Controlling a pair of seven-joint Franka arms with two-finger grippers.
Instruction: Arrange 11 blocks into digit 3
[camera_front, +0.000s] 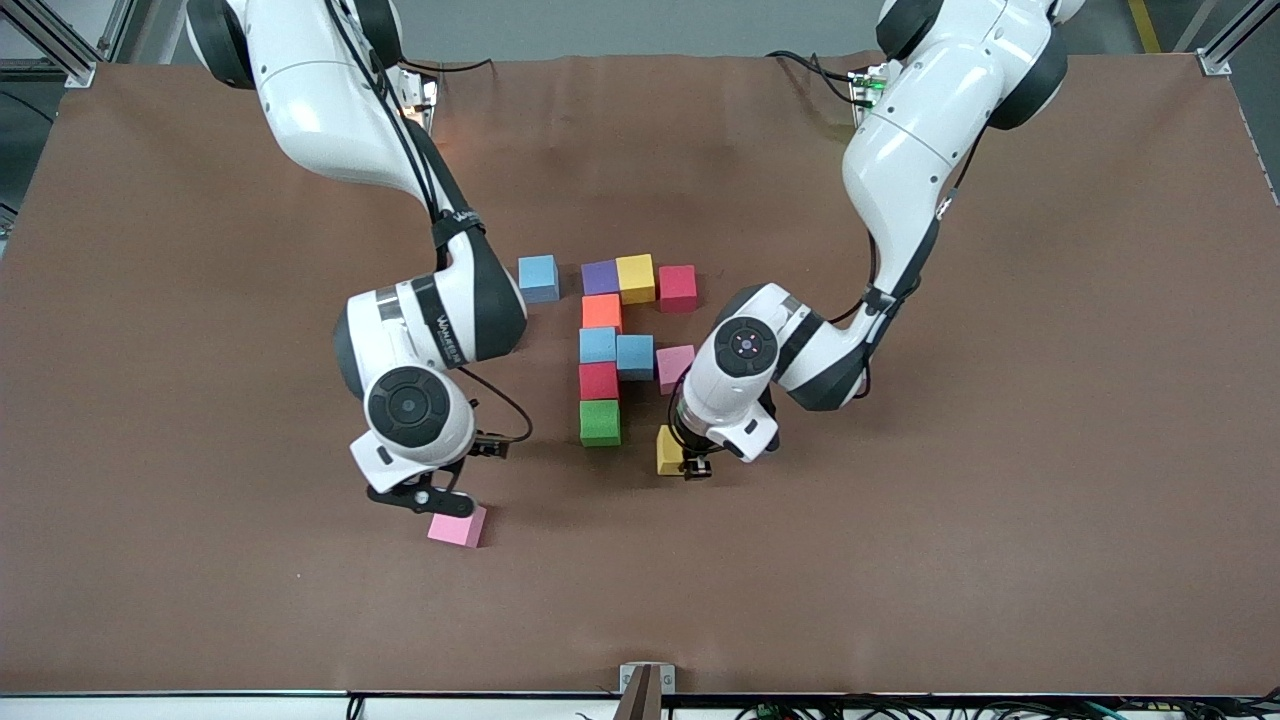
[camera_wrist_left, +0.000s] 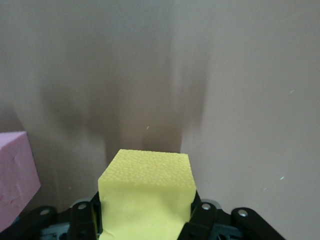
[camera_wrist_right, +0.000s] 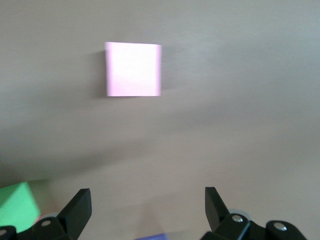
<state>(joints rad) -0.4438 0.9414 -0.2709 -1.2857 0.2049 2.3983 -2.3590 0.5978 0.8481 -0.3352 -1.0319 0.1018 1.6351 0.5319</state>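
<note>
— Where do your grippers stand?

— Your left gripper (camera_front: 692, 464) is clamped on a yellow block (camera_front: 668, 450), beside the green block (camera_front: 600, 422) with a gap between them. Your right gripper (camera_front: 425, 497) is spread wide with nothing in it, high above the table near a loose pink block (camera_front: 458, 526).

— What crowds the yellow block?

— The partial digit (camera_front: 610, 345): purple (camera_front: 600, 277), yellow and red cubes in a row, then orange, blue, red and green in a column, with a blue and a pink cube (camera_front: 675, 365) branching off. A lone blue block (camera_front: 538, 277) sits toward the right arm's end.
</note>
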